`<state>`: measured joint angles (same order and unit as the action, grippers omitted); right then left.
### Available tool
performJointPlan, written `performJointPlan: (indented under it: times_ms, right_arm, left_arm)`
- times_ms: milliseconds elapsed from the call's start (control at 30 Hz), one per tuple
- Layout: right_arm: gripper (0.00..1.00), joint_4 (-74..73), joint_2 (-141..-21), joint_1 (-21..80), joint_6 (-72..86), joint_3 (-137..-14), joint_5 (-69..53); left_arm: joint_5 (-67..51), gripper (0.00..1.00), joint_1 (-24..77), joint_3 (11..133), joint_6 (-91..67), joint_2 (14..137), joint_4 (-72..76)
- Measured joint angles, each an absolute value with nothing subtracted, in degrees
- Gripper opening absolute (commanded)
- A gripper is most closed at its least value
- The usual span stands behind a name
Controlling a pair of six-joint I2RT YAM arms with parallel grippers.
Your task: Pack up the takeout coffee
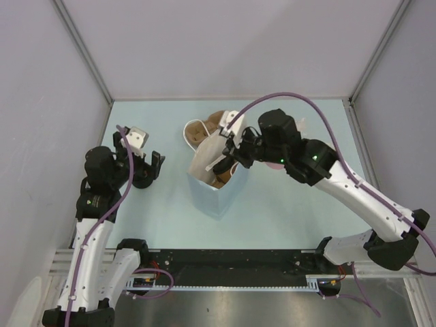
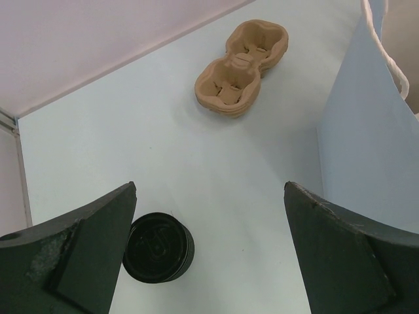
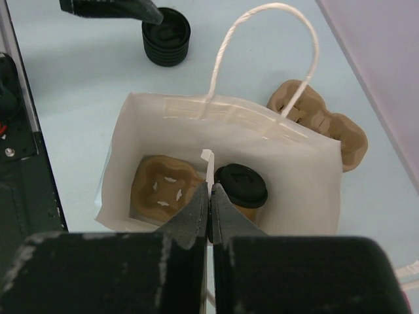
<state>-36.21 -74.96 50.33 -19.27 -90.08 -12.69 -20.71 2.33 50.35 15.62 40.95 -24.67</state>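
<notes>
The takeout coffee, a tan paper cup (image 3: 247,210) capped with a black lid (image 3: 241,185), stands in one well of a brown carrier (image 3: 163,186) inside the open white paper bag (image 3: 294,176). My right gripper (image 3: 209,191) hangs just above the bag's mouth, shut on a thin white wrapped straw (image 3: 207,160) that points down into the bag beside the cup. In the top view it sits over the bag (image 1: 216,187). My left gripper (image 2: 209,255) is open and empty, high over the table, with a stack of black lids (image 2: 158,247) by its left finger.
Spare brown carriers (image 2: 241,69) lie behind the bag, also seen in the top view (image 1: 204,129). The bag's wall (image 2: 363,144) rises to the right of my left gripper. The bag's twine handle (image 3: 262,39) arches up on the far side.
</notes>
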Motion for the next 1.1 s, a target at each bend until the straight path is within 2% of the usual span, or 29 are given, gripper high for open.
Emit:
performJointPlan:
  times_ms: [400,467,500,533,600,700,900,1100]
  right_arm:
    - [0.02,-34.72,-80.18,62.02,-27.83,-87.57,2.37]
    - [0.11,-34.54,-80.79,63.37,-29.28,-86.28,3.99]
    - [0.25,-34.57,-81.03,63.83,-29.71,-85.89,4.38]
    - [0.31,-34.54,-81.28,64.27,-30.35,-85.36,4.97]
    - [0.43,-34.70,-81.56,64.75,-31.27,-84.79,5.65]
    - [0.53,-34.83,-81.54,65.04,-32.71,-84.53,6.24]
    - [0.68,-35.64,-80.31,64.53,-33.41,-84.95,5.82]
    - [0.70,-38.37,-76.93,57.30,-30.39,-90.72,-2.83]
  left_arm:
    - [-21.43,0.99,1.72,49.36,15.44,40.91,-24.49]
    - [-21.45,0.99,1.61,49.08,15.44,40.66,-24.43]
    - [-21.47,0.99,1.56,48.97,15.44,40.56,-24.43]
    - [-21.54,0.99,1.52,48.82,15.44,40.45,-24.34]
    - [-21.69,0.99,1.43,48.62,15.44,40.36,-24.34]
    - [-21.74,0.99,1.30,48.49,15.44,40.36,-24.29]
    - [-21.91,1.00,1.30,48.49,15.44,40.45,-24.27]
    - [-22.79,0.99,1.28,48.49,15.44,41.01,-24.25]
